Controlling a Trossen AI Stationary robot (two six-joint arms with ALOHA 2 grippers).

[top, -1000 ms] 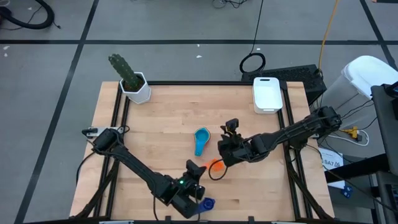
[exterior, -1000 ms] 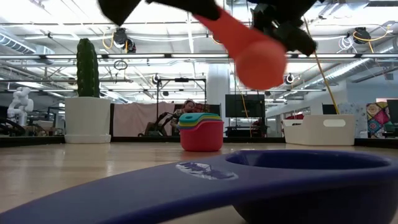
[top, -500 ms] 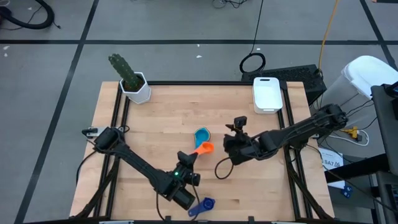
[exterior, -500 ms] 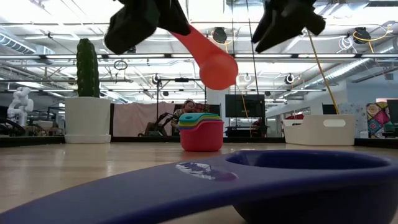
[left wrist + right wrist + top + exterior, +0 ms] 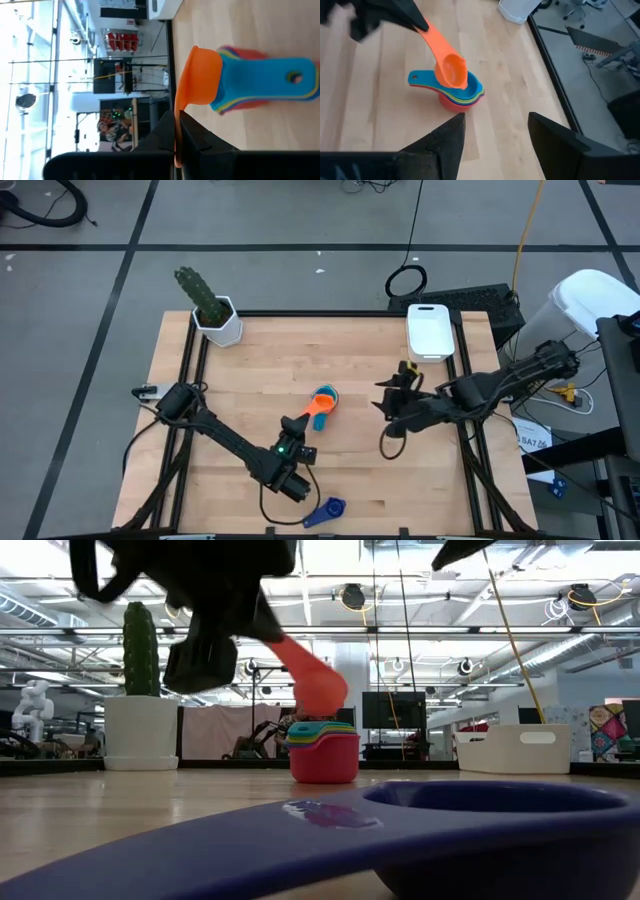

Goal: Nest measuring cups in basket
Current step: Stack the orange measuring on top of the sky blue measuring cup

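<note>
High view: my left gripper point(image 5: 291, 423) pinches the handle of the orange cup point(image 5: 321, 406), holding its bowl just above the stack of cups point(image 5: 325, 396) in the middle of the table point(image 5: 240, 370). My right gripper point(image 5: 388, 395) hangs beside the stack with its fingers spread, holding nothing. The white basket point(image 5: 430, 330) sits at the table's far right edge, the dark blue cup point(image 5: 326, 511) near the front edge.

cup point(image 5: 323, 407) above stacked cups point(image 5: 324, 395) at table centre | basket point(image 5: 430, 331) far-right edge | pot point(image 5: 219, 323) far-left corner
</note>
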